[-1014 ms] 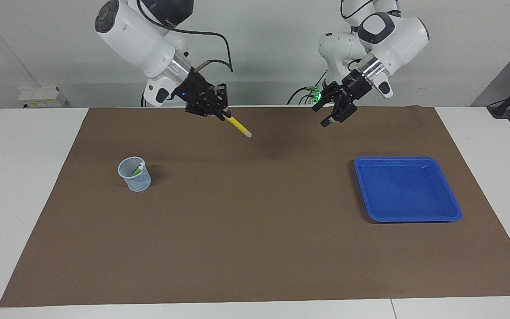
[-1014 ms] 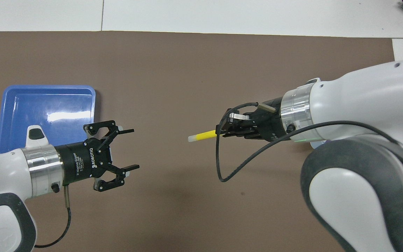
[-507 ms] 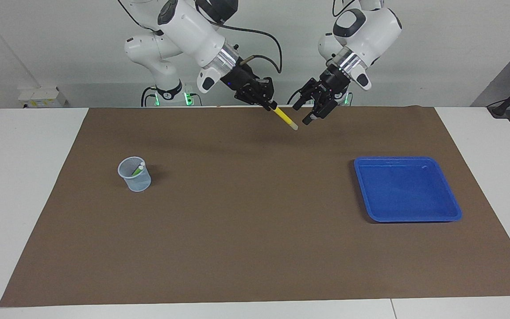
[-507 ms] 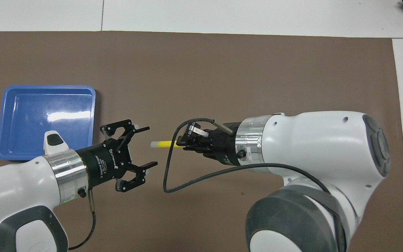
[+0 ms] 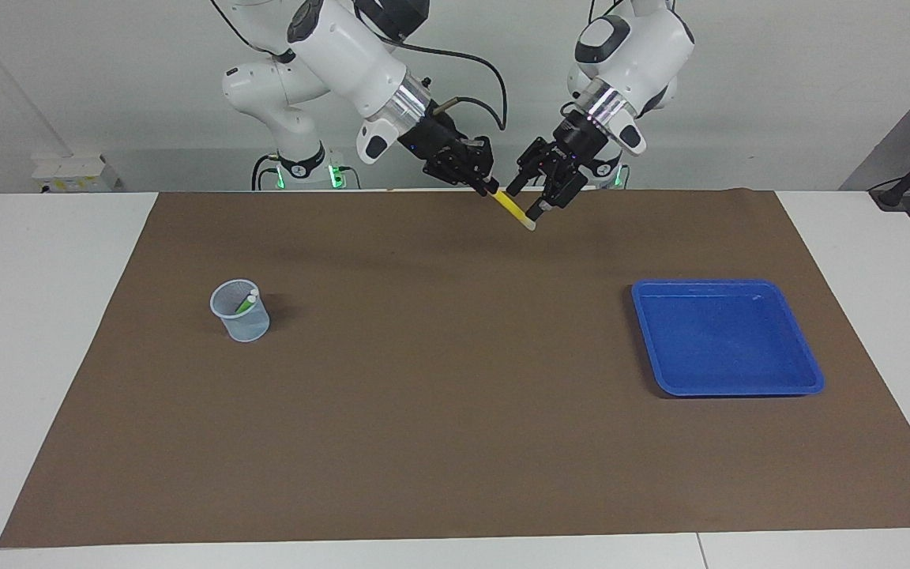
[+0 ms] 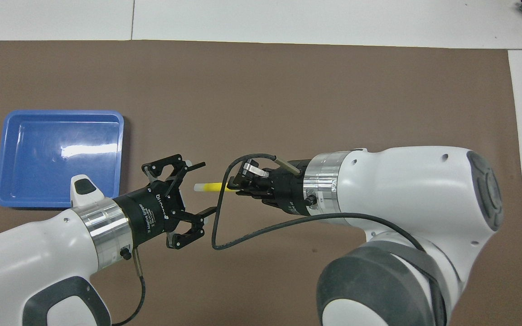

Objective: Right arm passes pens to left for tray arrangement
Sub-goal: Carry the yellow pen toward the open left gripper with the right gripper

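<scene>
My right gripper [image 5: 480, 180] [image 6: 239, 185] is shut on a yellow pen [image 5: 512, 209] [image 6: 212, 186], held up over the mat's middle near the robots' edge. The pen's pale end points toward the left arm. My left gripper [image 5: 526, 203] [image 6: 206, 188] is open, and the pen's pale tip lies between its spread fingers without being clamped. A green pen [image 5: 247, 302] stands in a small translucent mesh cup [image 5: 241, 320] toward the right arm's end. The blue tray [image 5: 727, 340] [image 6: 57, 158] lies toward the left arm's end with nothing in it.
A brown mat [image 5: 455, 411] covers most of the white table [image 5: 44, 332]. A black cable [image 6: 243, 235] loops out from the right wrist over the pen. In the overhead view the right arm hides the cup.
The right arm carried the yellow pen toward the left arm's end. The left gripper swung in to meet it, and the pen's pale end now sits between its open fingers.
</scene>
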{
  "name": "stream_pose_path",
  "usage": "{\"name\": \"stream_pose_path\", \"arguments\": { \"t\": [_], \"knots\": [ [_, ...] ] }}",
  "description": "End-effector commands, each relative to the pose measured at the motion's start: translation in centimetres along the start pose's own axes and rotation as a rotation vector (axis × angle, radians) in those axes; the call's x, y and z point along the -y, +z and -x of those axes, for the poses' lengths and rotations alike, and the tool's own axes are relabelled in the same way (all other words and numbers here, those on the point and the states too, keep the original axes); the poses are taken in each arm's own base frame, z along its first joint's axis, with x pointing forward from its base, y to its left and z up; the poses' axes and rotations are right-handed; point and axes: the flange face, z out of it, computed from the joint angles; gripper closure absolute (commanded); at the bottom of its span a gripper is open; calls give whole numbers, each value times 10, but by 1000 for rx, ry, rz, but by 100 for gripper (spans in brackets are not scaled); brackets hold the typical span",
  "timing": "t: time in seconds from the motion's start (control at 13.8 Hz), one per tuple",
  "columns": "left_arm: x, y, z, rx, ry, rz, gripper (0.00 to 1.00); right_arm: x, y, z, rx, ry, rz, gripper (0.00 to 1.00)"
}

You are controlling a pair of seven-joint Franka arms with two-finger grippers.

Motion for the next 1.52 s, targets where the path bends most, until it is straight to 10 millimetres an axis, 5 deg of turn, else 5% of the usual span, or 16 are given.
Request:
{"name": "stream_pose_path", "arguments": {
  "t": [0.0,0.14,0.43,0.65,1.23,1.38,1.45],
  "knots": [
    [9,7,9,15,-28,25,12,-5,-5,3,11,34,-33,100],
    [12,9,12,18,-21,22,15,-4,-6,3,10,34,-36,100],
    [10,10,8,13,-31,22,45,-4,-6,3,9,34,-37,100],
    [9,9,8,13,-22,18,98,-4,-6,3,9,34,-37,100],
    [16,13,8,13,29,-54,100,-3,-6,3,13,35,-35,100],
    [16,12,8,14,29,-58,100,-3,-7,3,11,32,-37,63],
    [14,12,7,15,28,-60,100,-1,-8,3,6,32,-43,26]
  ]
}}
